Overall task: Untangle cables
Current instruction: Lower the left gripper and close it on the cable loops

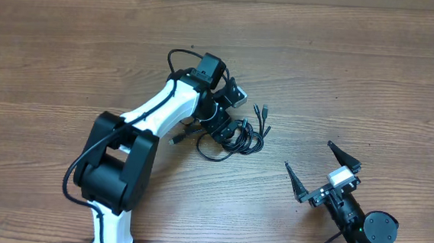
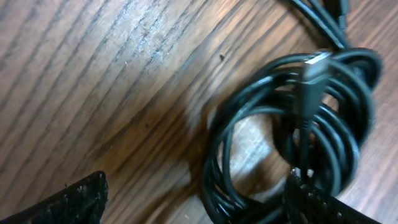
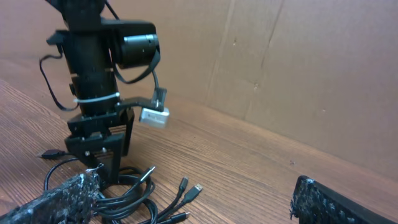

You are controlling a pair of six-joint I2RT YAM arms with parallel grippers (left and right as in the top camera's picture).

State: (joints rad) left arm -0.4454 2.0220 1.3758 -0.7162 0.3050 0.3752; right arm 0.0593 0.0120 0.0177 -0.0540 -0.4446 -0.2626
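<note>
The cables (image 1: 240,136) are a coiled bundle of thin black cords on the wooden table, with plug ends fanned to the right (image 1: 263,112) and one plug to the left (image 1: 176,141). My left gripper (image 1: 221,123) is open, pointing down over the bundle's left part. In the left wrist view the coil (image 2: 292,124) lies at its right finger, with a silver plug (image 2: 314,62) on top. The right finger touches the coil. My right gripper (image 1: 309,155) is open and empty, raised at the right. Its view shows the cables (image 3: 134,186) and the left gripper (image 3: 102,158).
The wooden table (image 1: 359,62) runs to a cardboard wall (image 3: 298,62) at the back. The left arm's white and black body (image 1: 119,157) lies left of the bundle. The right arm's base (image 1: 374,232) sits at the front right corner.
</note>
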